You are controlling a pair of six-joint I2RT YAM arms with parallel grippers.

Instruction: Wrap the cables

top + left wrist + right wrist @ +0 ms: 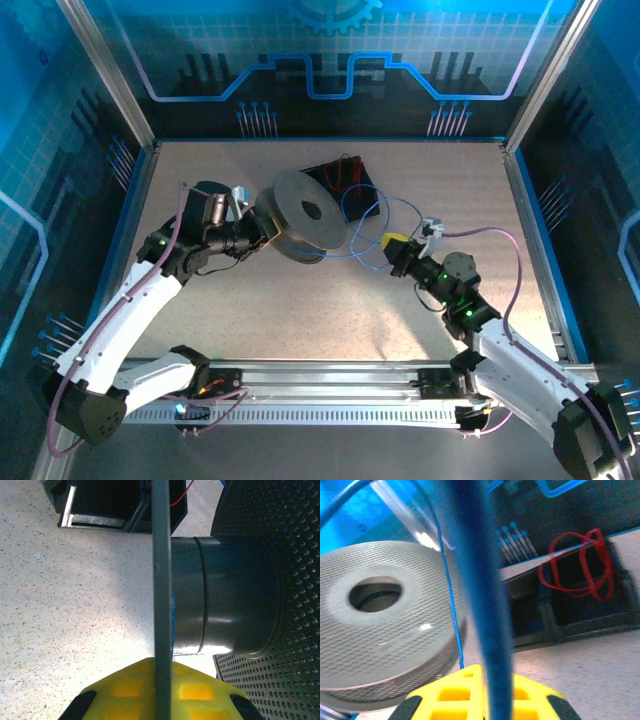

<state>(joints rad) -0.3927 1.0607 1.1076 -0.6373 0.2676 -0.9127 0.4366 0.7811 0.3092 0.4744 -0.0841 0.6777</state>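
the left claw [264, 230] is pinched on the rim of one flange of the grey spool [305, 215]; in its wrist view the thin flange edge runs straight up between the yellow fingers [125, 690], with the dark hub just to the right of it. the spool is held tilted above the speckled table [300, 300].

the right claw [480, 692] is closed narrow on the blue cable [480, 590], which rises as a blurred strand straight out from between its yellow fingers. a thinner stretch of the same cable curves up in front of the claw, across the spool, which sits ahead and to the claw's left. from above, loose blue loops hang in the air between this claw and the spool.

the red cable [604, 570] lies coiled in a black tray [580, 615], ahead and to the right of the right claw, beyond the spool from the left claw and apart from both.
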